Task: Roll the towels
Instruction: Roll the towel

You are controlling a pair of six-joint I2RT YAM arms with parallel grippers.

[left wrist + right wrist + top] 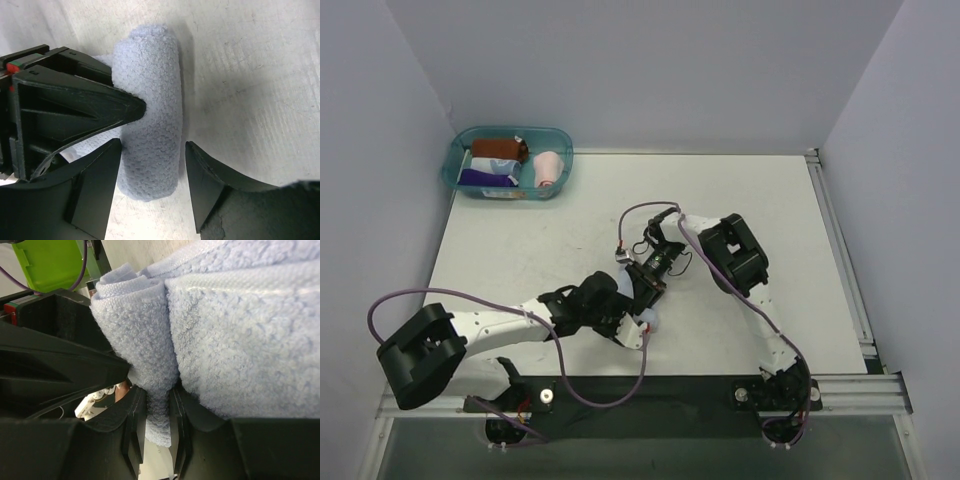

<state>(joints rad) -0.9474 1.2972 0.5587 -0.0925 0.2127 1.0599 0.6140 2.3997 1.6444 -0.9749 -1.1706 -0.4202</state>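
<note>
1. The light blue soft cloth towel [150, 100] lies rolled up mid-way across the white table [520, 250].
2. The left gripper [152, 150] stands open around the roll, not squeezing it.
3. The right gripper [157, 405] pinches a thick fold of that towel tight.
4. A pale pink rolled towel [548, 168] sits in the teal see-through plastic tub [510, 193] in the far left corner.

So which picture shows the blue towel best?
The left wrist view: the blue towel lies there as an almost whole roll on the table, between open fingers. The right wrist view is too close, just folds pinched by its fingers. From the top, the arms hide nearly all of it.
</note>
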